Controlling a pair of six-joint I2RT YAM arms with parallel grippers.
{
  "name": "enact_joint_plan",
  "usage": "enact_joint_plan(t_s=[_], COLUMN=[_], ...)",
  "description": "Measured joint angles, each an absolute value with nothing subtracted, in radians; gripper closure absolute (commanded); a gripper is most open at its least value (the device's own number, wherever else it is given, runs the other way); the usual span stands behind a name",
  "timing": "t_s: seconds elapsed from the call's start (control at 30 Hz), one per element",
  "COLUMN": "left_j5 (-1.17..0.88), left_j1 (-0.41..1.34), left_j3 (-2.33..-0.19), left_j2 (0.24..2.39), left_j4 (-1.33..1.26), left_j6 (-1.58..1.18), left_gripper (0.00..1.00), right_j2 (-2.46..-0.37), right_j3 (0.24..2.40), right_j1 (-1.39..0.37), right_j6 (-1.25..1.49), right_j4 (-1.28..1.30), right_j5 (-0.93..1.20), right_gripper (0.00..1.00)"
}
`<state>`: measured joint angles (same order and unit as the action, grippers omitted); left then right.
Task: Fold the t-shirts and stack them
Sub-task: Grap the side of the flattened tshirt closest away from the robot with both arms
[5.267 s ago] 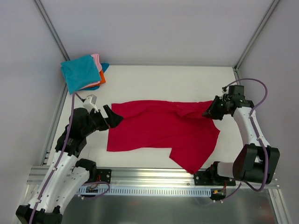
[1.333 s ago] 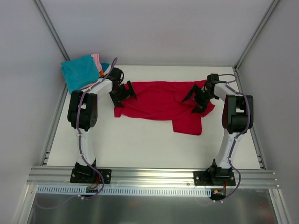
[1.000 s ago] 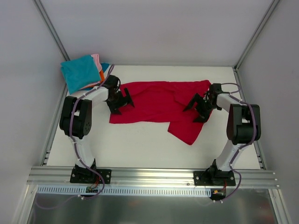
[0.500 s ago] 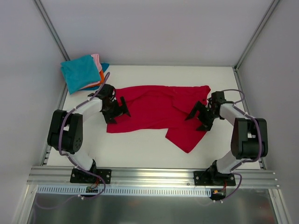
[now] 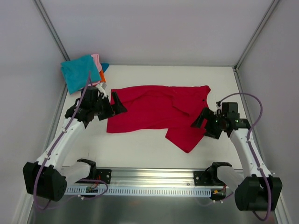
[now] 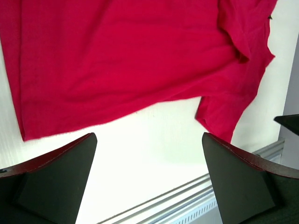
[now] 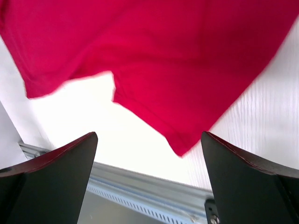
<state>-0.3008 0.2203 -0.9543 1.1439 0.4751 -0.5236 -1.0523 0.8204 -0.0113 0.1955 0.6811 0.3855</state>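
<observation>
A large bright red t-shirt (image 5: 149,109) lies spread sideways across the middle of the white table, with one part trailing toward the near edge at the right. My left gripper (image 5: 116,106) hovers open at the shirt's left edge, holding nothing. My right gripper (image 5: 204,125) stands open beside the shirt's right side, also with nothing in it. The left wrist view shows the red t-shirt (image 6: 126,60) beyond my left gripper (image 6: 149,182). In the right wrist view the shirt's hanging corner (image 7: 163,60) lies ahead of my right gripper (image 7: 149,182). Folded t-shirts sit stacked at the far left corner, teal (image 5: 79,72) on top.
Pink (image 5: 96,59), orange (image 5: 102,77) and blue (image 5: 105,66) edges stick out of the stack. A metal rail (image 5: 154,175) runs along the near table edge. White walls with slanted metal posts (image 5: 51,28) close in the table on three sides.
Both grippers dragged the red t-shirt toward the near side and then drew back from it. They have stayed open. The shirt now lies still.
</observation>
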Motion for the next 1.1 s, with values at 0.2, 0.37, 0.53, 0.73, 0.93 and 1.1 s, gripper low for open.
enact_joint_plan(t_s=[0.2,0.37,0.53,0.73,0.93,1.1], left_j5=[-0.355,-0.384,-0.39,-0.394,-0.393,-0.393], left_j1=[0.22,0.22,0.22,0.22,0.22,0.22], left_j3=[-0.807,-0.748,-0.741,-0.722,-0.706,-0.704], left_j2=[0.961,0.861,0.808,0.791,0.79,0.791], left_j4=[0.485,0.501,0.514,0.518,0.523,0.522], left_j6=[-0.528,-0.527,-0.523,-0.522,-0.522,-0.522], left_gripper=[0.01,0.01,0.01,0.02,0.01,0.01], right_j2=[-0.885,-0.846,-0.824,-0.829,-0.839,-0.902], right_j3=[0.591,0.567,0.508,0.41,0.369,0.366], right_j1=[-0.025,-0.089,-0.116,-0.149,-0.165,-0.181], right_j6=[0.202,0.228,0.276,0.325,0.369,0.405], right_j4=[0.754,0.769,0.723,0.67,0.595,0.501], right_j5=[0.383,0.378,0.379,0.379,0.399,0.427], right_gripper=[0.01,0.03,0.03,0.04,0.05,0.11])
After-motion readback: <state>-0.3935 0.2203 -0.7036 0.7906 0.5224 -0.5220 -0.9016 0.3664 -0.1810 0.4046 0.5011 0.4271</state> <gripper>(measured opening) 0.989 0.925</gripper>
